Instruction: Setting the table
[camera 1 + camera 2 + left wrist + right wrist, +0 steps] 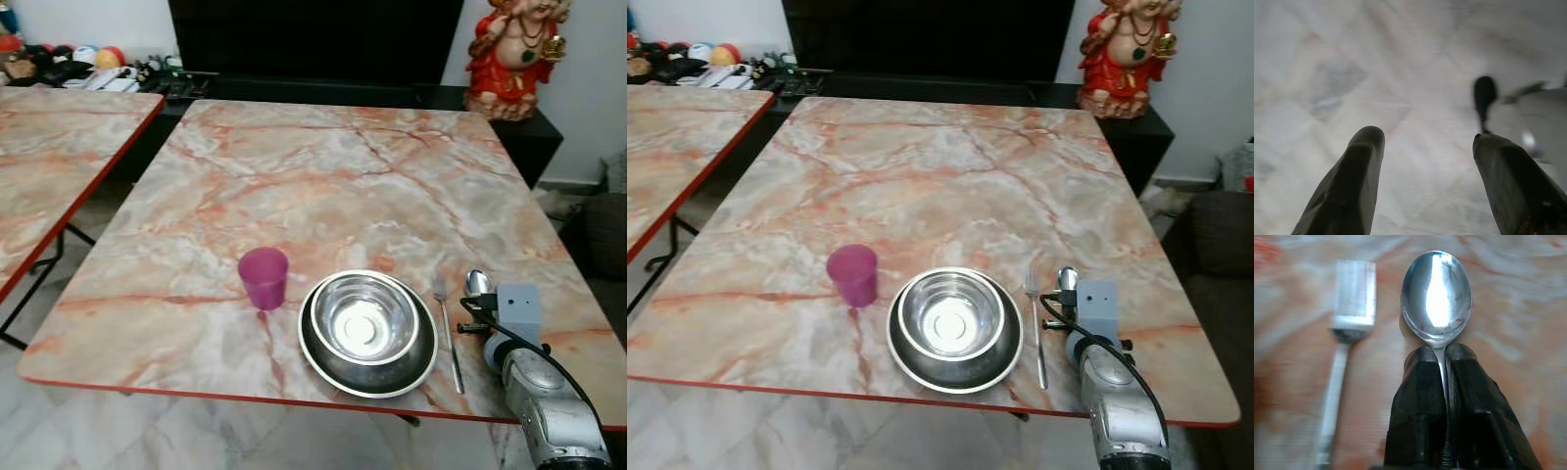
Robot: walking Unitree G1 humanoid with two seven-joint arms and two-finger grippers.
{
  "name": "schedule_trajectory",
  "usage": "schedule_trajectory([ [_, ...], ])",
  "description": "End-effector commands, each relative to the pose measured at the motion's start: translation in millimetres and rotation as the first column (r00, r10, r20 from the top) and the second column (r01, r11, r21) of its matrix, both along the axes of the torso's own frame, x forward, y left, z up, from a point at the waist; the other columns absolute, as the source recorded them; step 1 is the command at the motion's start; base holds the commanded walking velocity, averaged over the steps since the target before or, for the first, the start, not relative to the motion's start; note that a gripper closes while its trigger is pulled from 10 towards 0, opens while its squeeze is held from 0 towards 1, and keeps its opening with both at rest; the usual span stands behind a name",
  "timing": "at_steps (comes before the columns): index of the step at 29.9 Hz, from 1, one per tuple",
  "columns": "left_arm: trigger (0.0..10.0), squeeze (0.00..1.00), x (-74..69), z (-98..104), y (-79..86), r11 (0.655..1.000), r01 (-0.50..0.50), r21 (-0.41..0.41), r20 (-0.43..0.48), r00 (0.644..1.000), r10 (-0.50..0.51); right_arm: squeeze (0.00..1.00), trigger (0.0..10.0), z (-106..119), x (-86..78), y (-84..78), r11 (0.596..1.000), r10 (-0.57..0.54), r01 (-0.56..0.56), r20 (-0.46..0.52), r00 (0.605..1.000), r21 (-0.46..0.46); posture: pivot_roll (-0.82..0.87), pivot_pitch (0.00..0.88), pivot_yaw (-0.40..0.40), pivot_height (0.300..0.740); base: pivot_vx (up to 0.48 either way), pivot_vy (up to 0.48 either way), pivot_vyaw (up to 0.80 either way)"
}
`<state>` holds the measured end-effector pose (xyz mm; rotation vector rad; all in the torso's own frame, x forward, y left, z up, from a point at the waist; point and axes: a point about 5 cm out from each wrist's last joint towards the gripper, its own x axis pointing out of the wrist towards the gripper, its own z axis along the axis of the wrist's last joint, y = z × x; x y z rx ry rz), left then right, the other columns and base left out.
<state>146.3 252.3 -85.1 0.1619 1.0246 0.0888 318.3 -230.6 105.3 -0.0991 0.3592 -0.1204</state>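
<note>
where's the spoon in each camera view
Left eye view: spoon on the table's near right, right of the fork, handle hidden by the right gripper.
Right eye view: same spot, above the arm.
Left wrist view: not in it.
Right wrist view: centre, bowl upward, handle pinched between the fingers.
Shared landmark: the fork.

Marble-look table [323, 176] w/ red edge, 2nd similar table [59, 137] at left, black cabinet [313, 44] behind, white wall [598, 78], pale tiled floor [196, 436], red figurine [511, 54].
</note>
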Motion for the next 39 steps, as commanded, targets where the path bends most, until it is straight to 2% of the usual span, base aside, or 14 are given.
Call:
schedule_trajectory([
  [1,10.0,0.0,-8.7,-5.9,-8.2,1.0,0.003,-0.03,-0.038,0.999,-0.004,0.0,10.0,-4.4,-1.4,-0.5,1.0,-0.004,0.004,-0.014,1.0,0.006,-0.06,0.135,-0.017,0.74,0.0,0.0,0.0],
  [4,10.0,0.0,-8.8,-5.9,-8.1,1.0,0.003,-0.031,-0.038,0.999,-0.005,0.0,10.0,-4.6,-1.2,-0.5,1.0,-0.004,0.004,-0.014,1.0,0.006,-0.06,0.135,-0.017,0.74,0.0,0.0,0.0],
  [5,10.0,0.0,-4.6,-4.9,-10.1,0.999,0.009,-0.037,-0.026,1.0,-0.01,0.15,10.0,-5.6,-1.4,0.3,1.0,-0.001,0.002,-0.016,1.0,0.011,-0.06,0.135,-0.019,0.74,0.0,0.0,0.0],
  [6,10.0,0.0,-1.5,-4.1,-11.8,0.999,0.012,-0.04,-0.017,1.0,-0.013,0.15,10.0,-6.3,-1.6,0.9,1.0,0.001,0.0,-0.018,1.0,0.014,-0.06,0.135,-0.019,0.74,0.0,0.0,0.0],
  [7,10.0,0.0,1.9,-3.3,-13.9,0.999,0.015,-0.042,-0.008,1.0,-0.016,0.69,10.0,-7.1,-1.9,1.8,1.0,0.003,-0.003,-0.021,1.0,0.019,-0.06,0.135,-0.019,0.74,0.0,0.0,0.0],
  [12,10.0,0.0,3.6,-2.7,-14.3,0.999,0.013,-0.04,0.0,1.0,-0.013,0.69,10.0,-8.2,-1.8,2.3,1.0,0.003,-0.003,-0.025,1.0,0.018,-0.06,0.135,-0.019,0.74,0.0,0.0,0.0],
  [13,10.0,0.0,6.3,-1.4,-13.6,0.999,0.012,-0.037,0.011,1.0,-0.012,0.48,10.0,-8.8,-1.9,2.3,1.0,0.002,-0.002,-0.028,1.0,0.016,-0.06,0.135,-0.019,0.74,0.0,0.0,0.0],
  [14,10.0,0.0,7.2,-1.0,-13.2,0.999,0.012,-0.037,0.014,1.0,-0.012,0.48,10.0,-8.8,-1.9,2.2,1.0,0.001,-0.001,-0.028,1.0,0.015,-0.06,0.135,-0.019,0.74,0.0,0.0,0.0],
  [15,10.0,0.0,7.7,-0.6,-12.9,0.999,0.013,-0.037,0.016,1.0,-0.012,0.26,10.0,-8.9,-1.9,2.1,1.0,0.0,0.0,-0.029,1.0,0.015,-0.06,0.135,-0.019,0.74,0.0,0.0,0.0],
  [16,10.0,0.0,8.5,-0.1,-12.3,0.999,0.014,-0.037,0.019,1.0,-0.013,0.24,10.0,-8.9,-1.8,2.1,1.0,0.0,0.0,-0.029,1.0,0.014,-0.05,0.133,-0.02,0.74,0.0,0.0,0.0],
  [29,10.0,0.0,15.2,2.3,-15.2,0.998,0.029,-0.051,0.043,0.999,-0.027,0.24,10.0,-12.3,-2.6,3.3,1.0,-0.001,0.001,-0.049,0.999,0.015,-0.06,0.133,-0.021,0.74,0.0,0.0,0.0],
  [30,10.0,0.0,15.6,2.5,-15.3,0.998,0.03,-0.052,0.044,0.999,-0.028,0.12,10.0,-12.2,-2.6,3.2,1.0,-0.001,0.002,-0.05,0.999,0.015,-0.06,0.134,-0.021,0.74,0.0,0.0,0.0],
  [32,10.0,0.0,16.5,2.9,-15.4,0.998,0.032,-0.053,0.047,0.998,-0.029,0.0,10.0,-11.0,-2.8,3.2,1.0,-0.001,0.002,-0.046,0.999,0.012,-0.06,0.134,-0.021,0.74,0.0,0.0,0.0],
  [39,10.0,0.0,18.8,3.6,-16.8,0.998,0.037,-0.057,0.053,0.998,-0.034,0.0,10.0,-3.4,-0.9,4.2,1.0,0.004,-0.004,-0.016,1.0,0.017,-0.06,0.132,-0.022,0.74,0.0,0.0,0.0],
])
